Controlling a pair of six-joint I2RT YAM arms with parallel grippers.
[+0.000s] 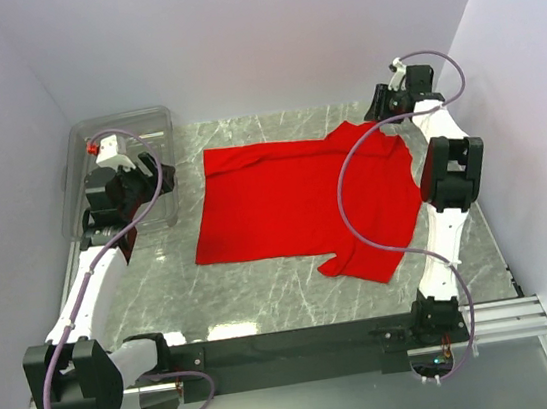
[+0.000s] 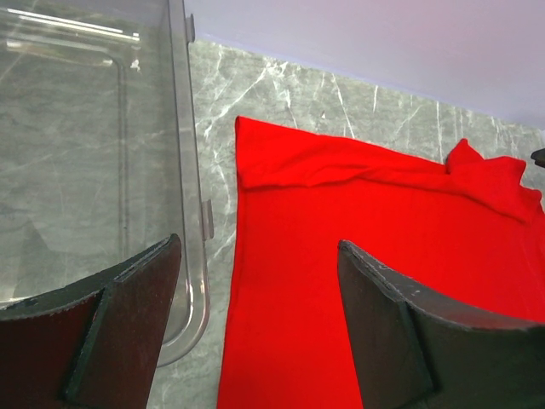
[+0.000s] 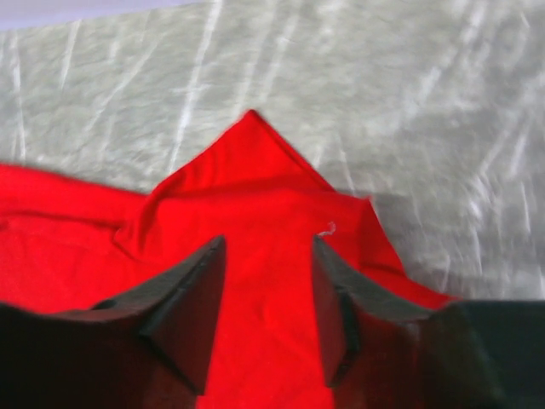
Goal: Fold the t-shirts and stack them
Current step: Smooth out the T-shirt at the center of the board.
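The bright red t-shirt [image 1: 298,201] lies spread on the marble table, with its top edge folded over and one sleeve sticking out at the near right. My left gripper [image 1: 145,186] is open and empty, above the gap between the bin and the shirt's left edge. In the left wrist view its fingers [image 2: 128,315] stand wide apart, one over the bin and one over the shirt [image 2: 358,256]. My right gripper [image 1: 383,107] is open over the shirt's far right corner. In the right wrist view its fingertips [image 3: 213,256] straddle a pointed flap of red cloth [image 3: 251,162] without closing on it.
A clear plastic bin [image 1: 84,179] stands at the far left of the table; its rim [image 2: 192,170] runs beside the shirt's left edge. Lilac walls close in the back and both sides. A black rail [image 1: 302,342] with the arm bases runs along the near edge.
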